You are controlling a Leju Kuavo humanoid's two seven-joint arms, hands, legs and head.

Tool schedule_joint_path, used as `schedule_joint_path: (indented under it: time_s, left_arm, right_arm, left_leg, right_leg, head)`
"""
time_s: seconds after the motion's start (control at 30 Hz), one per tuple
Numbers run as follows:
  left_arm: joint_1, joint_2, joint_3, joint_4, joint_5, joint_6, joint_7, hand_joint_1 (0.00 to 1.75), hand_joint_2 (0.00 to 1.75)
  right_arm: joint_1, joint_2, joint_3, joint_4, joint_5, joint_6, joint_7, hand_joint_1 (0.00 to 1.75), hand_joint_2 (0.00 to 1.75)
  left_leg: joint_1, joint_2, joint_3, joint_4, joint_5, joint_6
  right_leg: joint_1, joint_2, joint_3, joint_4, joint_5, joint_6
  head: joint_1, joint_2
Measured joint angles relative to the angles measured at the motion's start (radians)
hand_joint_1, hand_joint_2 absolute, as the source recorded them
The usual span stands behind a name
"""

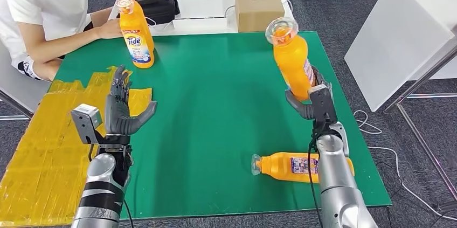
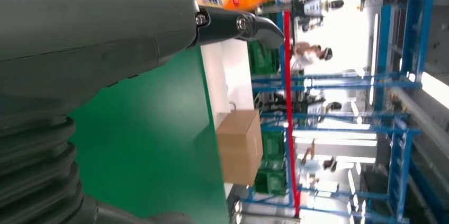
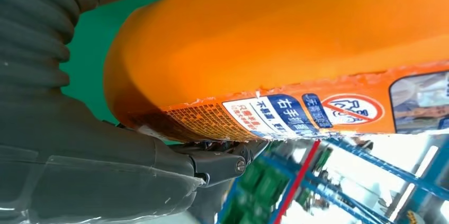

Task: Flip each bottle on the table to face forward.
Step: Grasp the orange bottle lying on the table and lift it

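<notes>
Now the orange detergent bottle [image 1: 291, 58] is gripped low on its body by the right hand [image 1: 315, 101], long axis near upright, cap tilted leftward above the green worktop [image 1: 215, 104], while the left hand [image 1: 121, 106] is held spread, empty.

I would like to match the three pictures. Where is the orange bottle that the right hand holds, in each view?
Head view: the held bottle stands upright at right, above the right hand.
Left wrist view: not in it; the orange bottle there is another one.
Right wrist view: its orange body and label cross the picture.
Shared landmark: the green mat.
</notes>
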Motion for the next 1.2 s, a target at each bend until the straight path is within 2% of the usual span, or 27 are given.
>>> schedule_joint_path:
  time_s: [0.17,0.3,1.2]
  left_arm:
    - [-0.043,-0.002,-0.043,0.044,-0.013,-0.011,0.010,0.00,1.75]
    - [-0.055,-0.003,-0.058,0.064,-0.014,-0.011,0.011,0.00,1.75]
    - [-0.067,-0.003,-0.070,0.089,-0.014,-0.011,0.012,0.00,1.75]
  right_arm:
    - [0.001,0.065,-0.005,-0.007,-0.063,0.053,-0.007,1.75,1.75]
    - [0.001,0.086,-0.005,-0.007,-0.069,0.053,-0.008,1.75,1.75]
    - [0.001,0.097,-0.005,-0.007,-0.073,0.054,-0.010,1.75,1.75]
  left_leg:
    - [0.001,0.000,0.000,0.000,0.000,0.000]
    - [0.001,0.000,-0.001,0.000,0.000,0.000]
    - [0.000,0.000,-0.002,0.000,0.000,0.000]
  right_leg:
    - [0.001,0.000,0.000,0.000,0.000,0.000]
    - [0.000,0.000,0.000,0.000,0.000,0.000]
    - [0.000,0.000,-0.001,0.000,0.000,0.000]
  head:
    - [0.000,0.000]
    - [0.000,0.000]
    - [0.000,0.000]
